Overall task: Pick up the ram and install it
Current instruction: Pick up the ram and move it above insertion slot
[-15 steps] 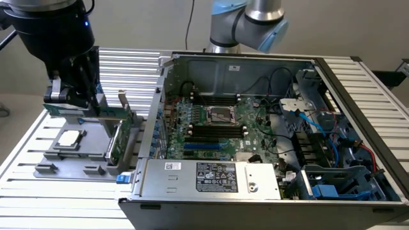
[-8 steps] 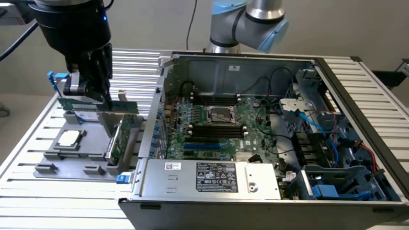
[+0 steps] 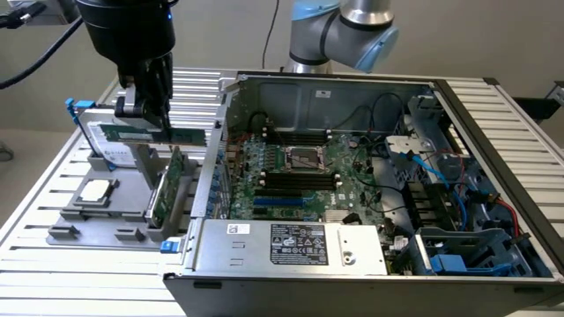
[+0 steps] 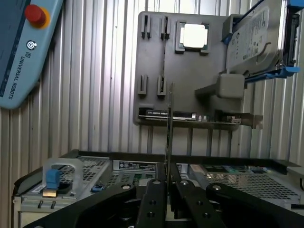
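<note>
One step looked done: the claw (image 3: 157, 120) was clenched on the ram (image 3: 183, 137), holding it clear above the grey holder (image 3: 97, 219) on the bench (image 3: 79, 284), beside the open case (image 3: 326, 99); seating it in the motherboard slots (image 3: 300, 178) was left.

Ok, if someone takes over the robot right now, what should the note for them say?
Hand: shut on the ram, gripping it from above.
Ram: in the air, level, over the grey holder tray, on the exterior view's left of the open computer case.
Done: pickup.
Left: install; the ram is not in the motherboard yet.
</note>
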`<state>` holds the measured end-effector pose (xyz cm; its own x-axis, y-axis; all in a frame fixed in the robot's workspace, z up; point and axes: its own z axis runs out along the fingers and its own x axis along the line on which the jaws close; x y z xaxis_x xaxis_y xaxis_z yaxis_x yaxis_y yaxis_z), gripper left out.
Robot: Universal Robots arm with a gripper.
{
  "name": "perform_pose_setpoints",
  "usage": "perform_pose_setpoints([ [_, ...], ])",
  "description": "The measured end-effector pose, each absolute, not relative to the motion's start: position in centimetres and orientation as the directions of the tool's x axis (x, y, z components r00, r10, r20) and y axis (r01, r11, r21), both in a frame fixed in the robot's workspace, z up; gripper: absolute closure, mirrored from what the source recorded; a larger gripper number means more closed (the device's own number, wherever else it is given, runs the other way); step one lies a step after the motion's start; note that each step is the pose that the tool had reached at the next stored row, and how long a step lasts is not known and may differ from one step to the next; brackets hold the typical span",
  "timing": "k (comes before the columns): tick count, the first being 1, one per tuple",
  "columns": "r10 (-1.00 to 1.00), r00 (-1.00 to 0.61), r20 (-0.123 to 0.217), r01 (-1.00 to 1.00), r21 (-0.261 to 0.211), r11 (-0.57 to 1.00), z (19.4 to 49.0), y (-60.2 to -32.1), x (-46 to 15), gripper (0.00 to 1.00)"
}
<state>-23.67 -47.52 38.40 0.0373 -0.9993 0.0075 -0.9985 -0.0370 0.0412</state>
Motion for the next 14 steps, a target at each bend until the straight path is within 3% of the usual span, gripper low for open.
perform_pose_setpoints([
  [14, -0.999, 0.037, 0.013, -0.998, 0.041, -0.037, 38.8, -45.1, -19.2, 0.86],
])
